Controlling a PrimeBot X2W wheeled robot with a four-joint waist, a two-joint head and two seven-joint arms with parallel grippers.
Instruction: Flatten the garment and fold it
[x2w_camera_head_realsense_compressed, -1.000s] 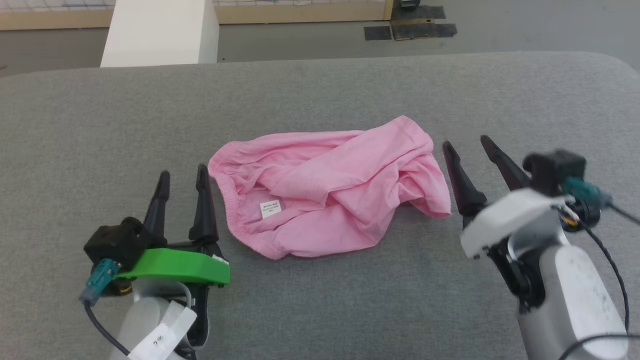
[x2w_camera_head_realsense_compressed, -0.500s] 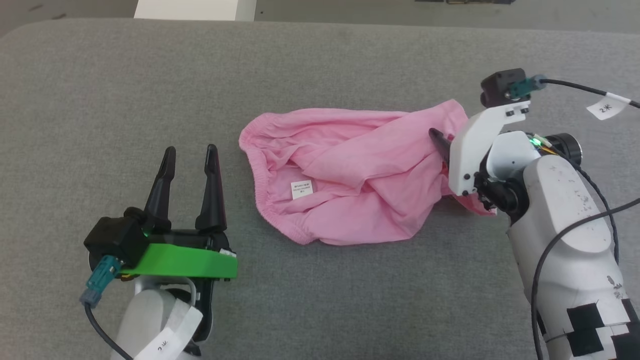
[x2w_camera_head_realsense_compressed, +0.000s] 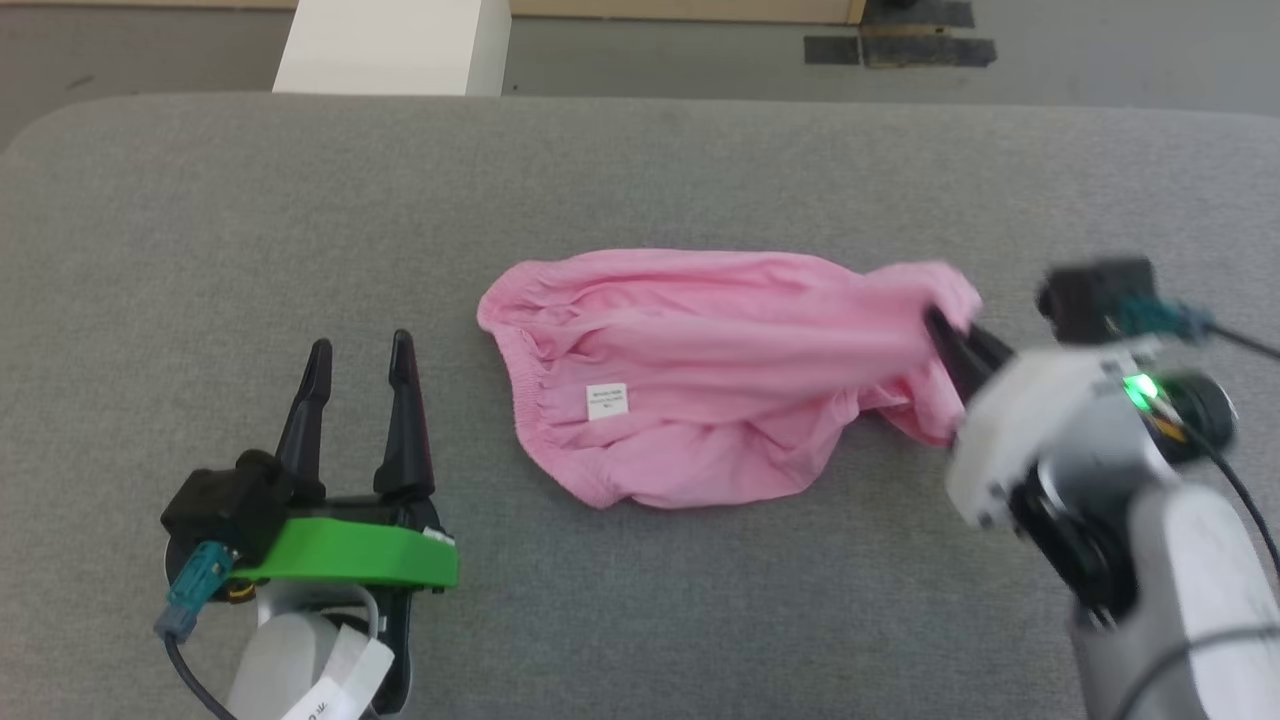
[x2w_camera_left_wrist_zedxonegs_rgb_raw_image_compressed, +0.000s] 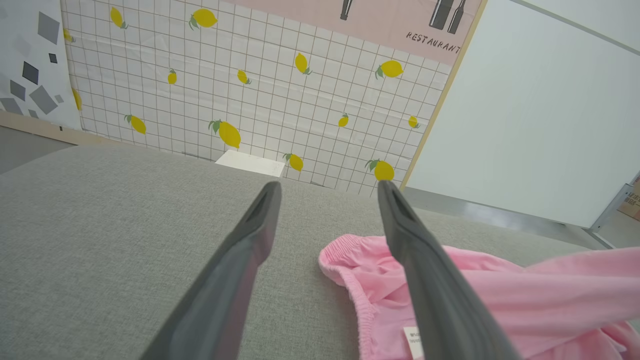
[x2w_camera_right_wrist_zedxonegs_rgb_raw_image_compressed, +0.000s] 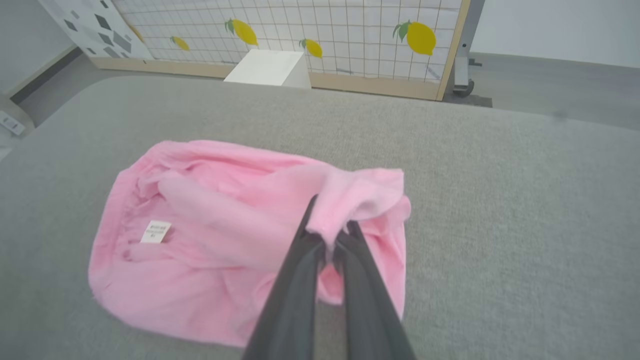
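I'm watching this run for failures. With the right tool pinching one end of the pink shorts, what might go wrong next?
1. The right tool is shut on only a small bunch at the edge of the garment; the thin cloth may slip out under a pull.
2. The left tool stands open beside the waistband, not touching it, so a pull may drag the whole garment across the gray surface instead of flattening it.

Head view looks down over left gripper (x2w_camera_head_realsense_compressed: 360, 342) and right gripper (x2w_camera_head_realsense_compressed: 940, 322); wrist views look low along own fingers (x2w_camera_left_wrist_zedxonegs_rgb_raw_image_compressed: 235, 280), sharing pink shorts (x2w_camera_head_realsense_compressed: 700, 370) ahead.
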